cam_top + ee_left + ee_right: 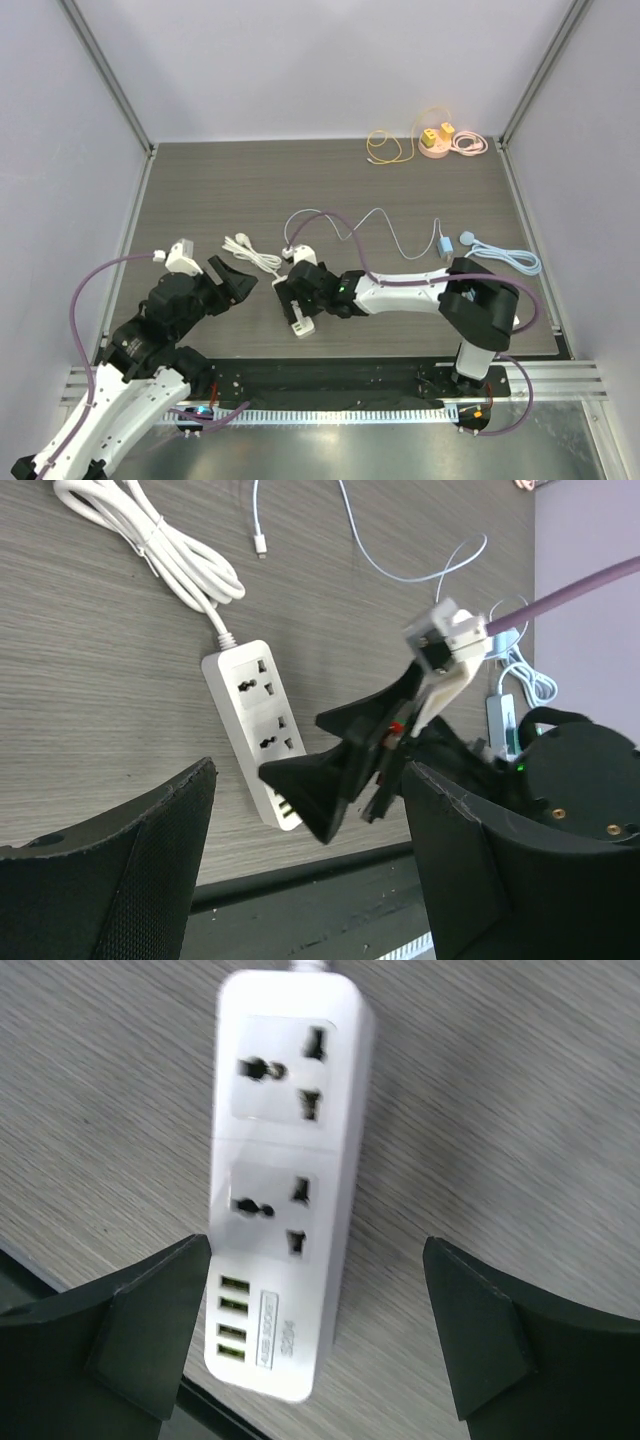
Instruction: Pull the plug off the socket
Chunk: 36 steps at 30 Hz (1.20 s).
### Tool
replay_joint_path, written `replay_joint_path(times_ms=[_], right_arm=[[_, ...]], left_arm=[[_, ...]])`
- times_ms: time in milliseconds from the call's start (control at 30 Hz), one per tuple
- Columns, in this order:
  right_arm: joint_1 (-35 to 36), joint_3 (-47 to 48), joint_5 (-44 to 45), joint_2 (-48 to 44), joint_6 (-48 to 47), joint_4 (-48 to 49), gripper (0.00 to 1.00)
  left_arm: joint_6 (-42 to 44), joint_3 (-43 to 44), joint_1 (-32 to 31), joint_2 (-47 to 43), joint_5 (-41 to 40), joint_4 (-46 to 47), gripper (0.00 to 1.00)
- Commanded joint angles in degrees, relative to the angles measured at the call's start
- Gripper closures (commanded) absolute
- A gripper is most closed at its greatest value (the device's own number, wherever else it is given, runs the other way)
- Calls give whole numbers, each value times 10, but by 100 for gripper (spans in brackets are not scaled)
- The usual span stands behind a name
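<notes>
Down at the left, the left gripper (233, 284) hangs high over the table (200, 200) with its fingers spread wide and nothing between them. It is tipped toward the middle, and my read is that it is parked there to give its wrist camera a clear look at the action. Just beyond it lies a bundled white cord (250, 252), which runs into the power strip (290, 1160) flat on the wood near the front edge. And look at that strip: both sockets are bare and the row of USB ports at its near end looks empty too, so nothing is plugged in. The right gripper (315, 1252) hovers directly above it, jaws apart, one finger out on each side of the strip's long body and neither touching it. It holds nothing, and that looks to me like a pose for steadying the strip or for backing away. Moving right, a thin white cable (385, 225) loops across the table to a small pale adapter plug (443, 244), well apart from the strip. I judge that to be the plug in question, which would mean the pull is already done. Far back at the right sits a pink round hub (437, 148) with yellow pieces on it, well out of play.
</notes>
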Motion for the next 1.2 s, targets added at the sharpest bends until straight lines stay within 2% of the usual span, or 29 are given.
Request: replay_joint_path(times_ms=[0, 100, 200, 300, 333, 367, 467, 533, 600, 700, 800, 1000, 1067, 1100, 1133, 1167], right_arm=[[27, 41, -9, 35, -17, 56, 6], [43, 72, 2, 74, -43, 53, 5], [53, 112, 30, 116, -78, 37, 9], [66, 147, 37, 151, -139, 27, 30], [72, 154, 38, 157, -156, 32, 52], [75, 168, 34, 164, -175, 41, 56], [79, 193, -12, 191, -264, 67, 59], [80, 198, -50, 198, -320, 98, 65], [78, 206, -72, 204, -348, 103, 69], [73, 219, -133, 215, -380, 150, 69], [69, 267, -183, 254, -396, 155, 67], [68, 442, -232, 373, -399, 89, 64], [67, 474, -227, 384, -395, 68, 45], [66, 470, -225, 377, -392, 69, 32], [65, 461, -218, 367, -383, 73, 10], [59, 428, -213, 352, -379, 93, 3]], left_arm=[[19, 31, 3, -8, -28, -22, 24], [22, 36, 3, -11, -29, -27, 23], [23, 36, 3, -16, -30, -29, 23], [24, 39, 3, -20, -30, -33, 23], [24, 41, 3, -20, -33, -33, 23], [25, 47, 3, -21, -33, -34, 24], [25, 67, 3, -28, -46, -48, 24], [24, 88, 3, -42, -67, -60, 25], [24, 104, 3, -57, -85, -70, 27], [23, 134, 3, -89, -129, -91, 28], [29, 156, 3, -128, -161, -93, 29], [39, 188, 3, -153, -189, -105, 31], [41, 199, 3, -149, -190, -109, 31], [43, 203, 3, -144, -188, -114, 31], [46, 208, 3, -142, -179, -114, 30], [60, 209, 3, -140, -170, -110, 30]])
